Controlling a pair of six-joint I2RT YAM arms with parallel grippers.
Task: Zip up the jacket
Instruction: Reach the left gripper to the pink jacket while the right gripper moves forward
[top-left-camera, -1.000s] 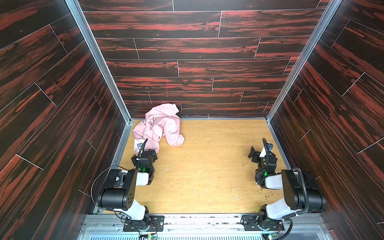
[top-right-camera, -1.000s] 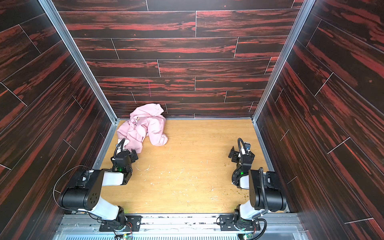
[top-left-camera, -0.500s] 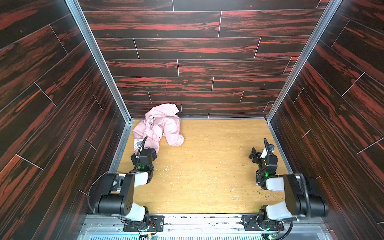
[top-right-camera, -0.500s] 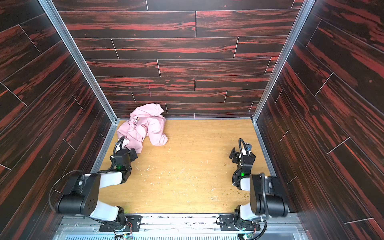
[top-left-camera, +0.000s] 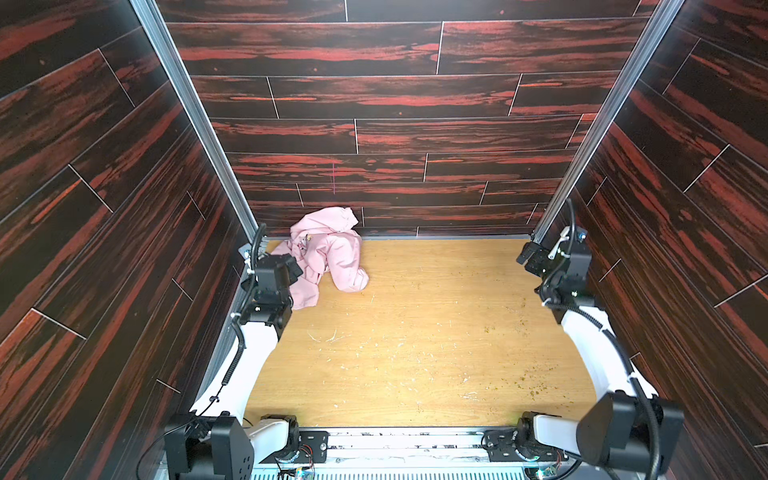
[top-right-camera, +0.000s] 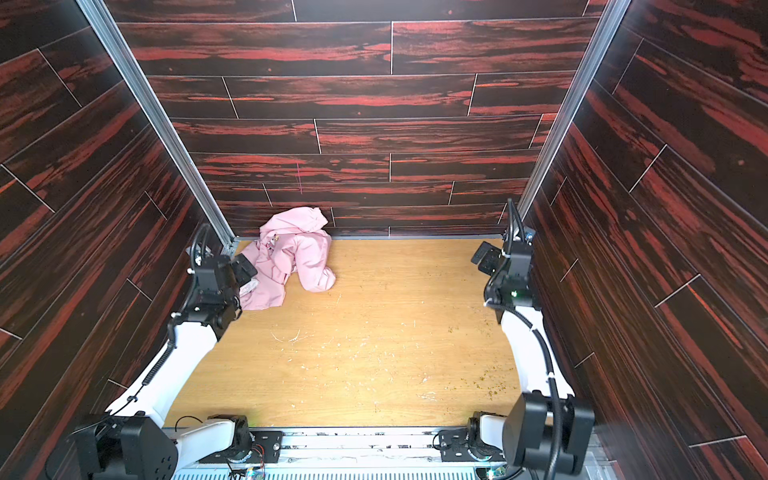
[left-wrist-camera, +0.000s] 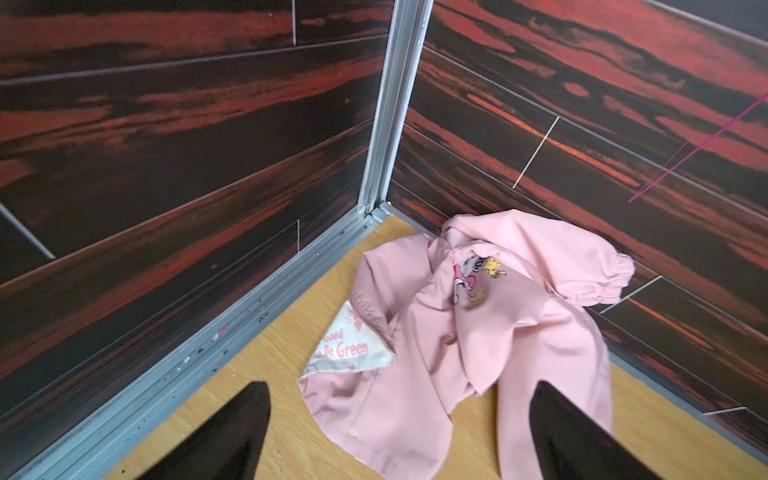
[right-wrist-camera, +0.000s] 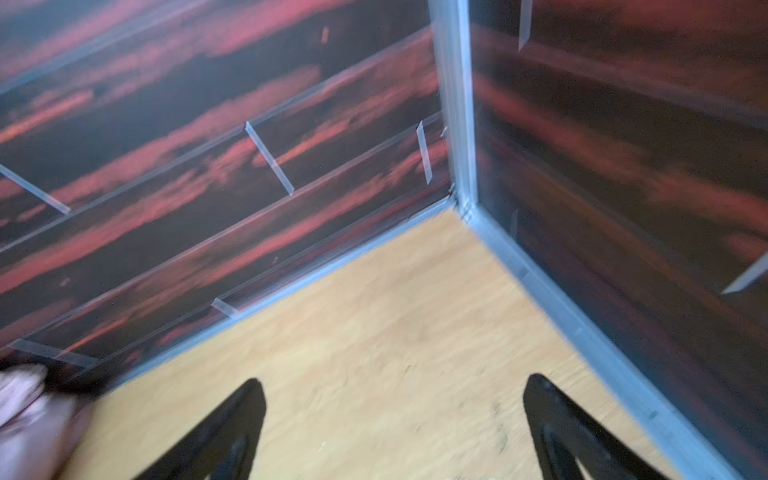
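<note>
Scuffed wooden table, dark red-streaked walls, crumpled pink jacket at eleven o'clock. The left gripper hangs spread wide beside it, holding nothing; right gripper spread, empty, at two o'clock.

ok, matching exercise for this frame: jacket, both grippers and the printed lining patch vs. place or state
Things
1. jacket
2. left gripper
3. right gripper
4. printed lining patch

Place or state
A. open, over bare table near the far right corner
B. white, turned out at the jacket's edge
C. crumpled in the far left corner, against the back wall
D. open, pointed at the pink fabric

Pairs: 1-C, 2-D, 3-A, 4-B
</note>
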